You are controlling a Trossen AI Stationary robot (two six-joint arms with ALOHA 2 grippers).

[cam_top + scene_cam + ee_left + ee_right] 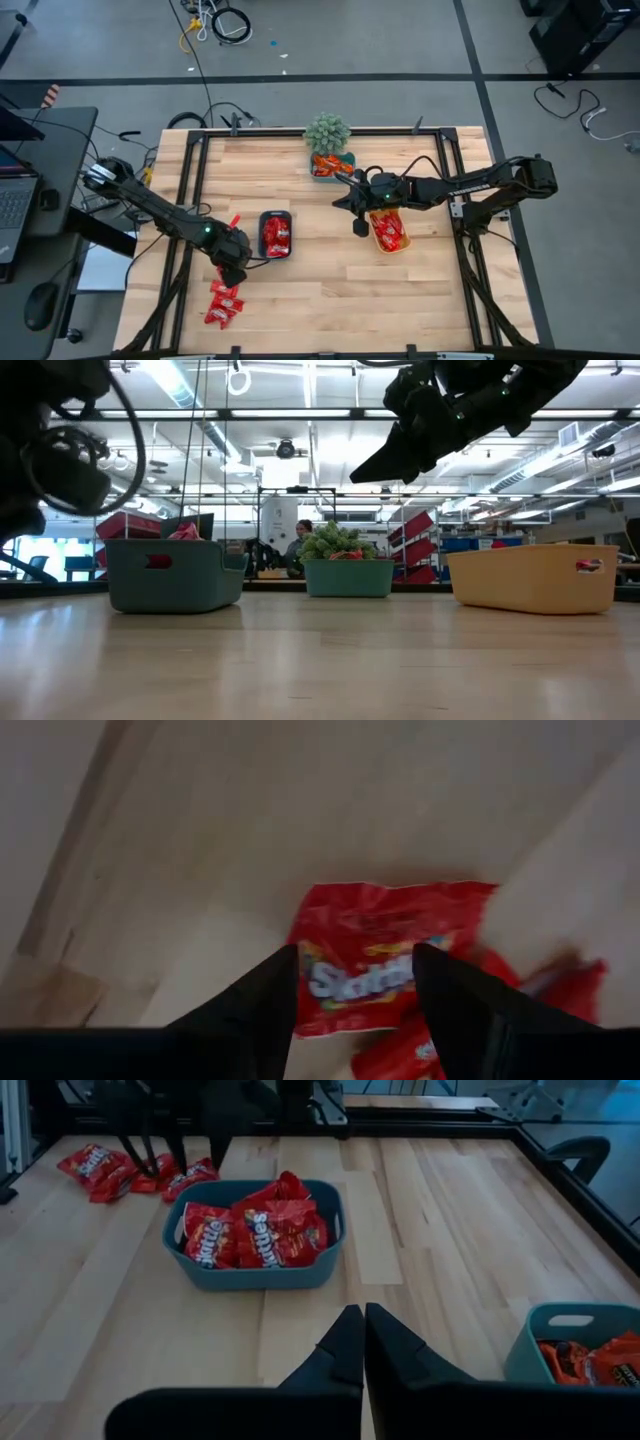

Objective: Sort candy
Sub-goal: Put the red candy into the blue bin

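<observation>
Fingers of the left tool [355, 1005] stand spread over a red candy packet [385, 965] lying on the bench [330, 285], atop a loose pile of candy [224, 300] near the blue tray [275, 234]. Closing off-centre could pinch two overlapping packets or skid the slick wrapper aside. Right tool [357, 1342], pressed together, waits above the yellow tray [389, 232]

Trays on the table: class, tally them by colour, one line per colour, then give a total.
Blue tray: 1
Teal tray: 1
Yellow tray: 1
Total: 3
</observation>
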